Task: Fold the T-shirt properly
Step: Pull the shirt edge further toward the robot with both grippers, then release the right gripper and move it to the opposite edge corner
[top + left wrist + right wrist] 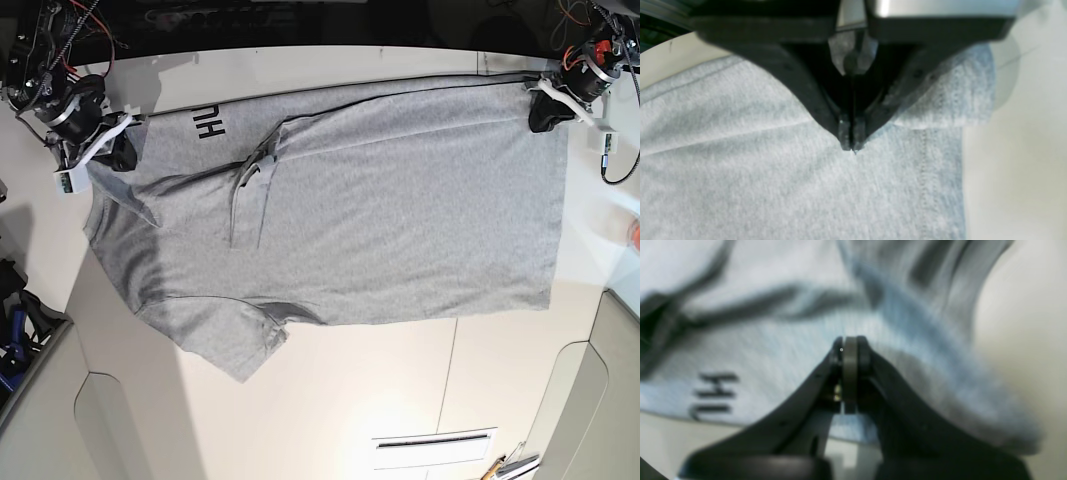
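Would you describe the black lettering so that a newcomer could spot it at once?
On the pale table lies a large grey T-shirt. Along its far edge, nearer the right arm's side, part of it shows black block lettering, the only dark print visible on the plain grey cloth.

The T-shirt (400, 200) lies on the table (330, 400), markers (512, 467) before it.

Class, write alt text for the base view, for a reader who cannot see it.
A grey T-shirt lies partly folded and wrinkled on a pale table, its far edge turned over to show black lettering. Two robot arms reach in, the left tool and right tool at its far corners.
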Controlling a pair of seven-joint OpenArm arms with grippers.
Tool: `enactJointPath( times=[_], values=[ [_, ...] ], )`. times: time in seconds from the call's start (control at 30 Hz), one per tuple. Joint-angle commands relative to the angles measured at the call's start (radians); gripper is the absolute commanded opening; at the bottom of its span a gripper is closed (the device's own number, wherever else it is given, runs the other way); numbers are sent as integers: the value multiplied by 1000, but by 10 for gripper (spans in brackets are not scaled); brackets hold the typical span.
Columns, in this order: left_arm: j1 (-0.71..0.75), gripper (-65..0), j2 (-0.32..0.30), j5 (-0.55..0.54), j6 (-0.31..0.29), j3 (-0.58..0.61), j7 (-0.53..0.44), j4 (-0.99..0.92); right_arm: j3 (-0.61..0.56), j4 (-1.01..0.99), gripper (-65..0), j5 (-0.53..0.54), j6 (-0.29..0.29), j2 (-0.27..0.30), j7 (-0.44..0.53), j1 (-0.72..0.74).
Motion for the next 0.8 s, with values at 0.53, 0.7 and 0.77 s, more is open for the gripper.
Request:
enactJointPath(
  times=[0.53, 0.7, 0.77],
  values=[
    [19, -650, -8, -27, 0, -1, 115, 2, 107, 101, -650, 41, -2, 19, -42, -190],
    [24, -650, -7, -74, -32, -1, 112, 2, 163, 108, -650, 100, -1, 19, -42, -196],
    [23, -650, -8, -102, -34, -1, 105, 2, 174, 108, -650, 138, -1, 19, -42, -189]
  ],
)
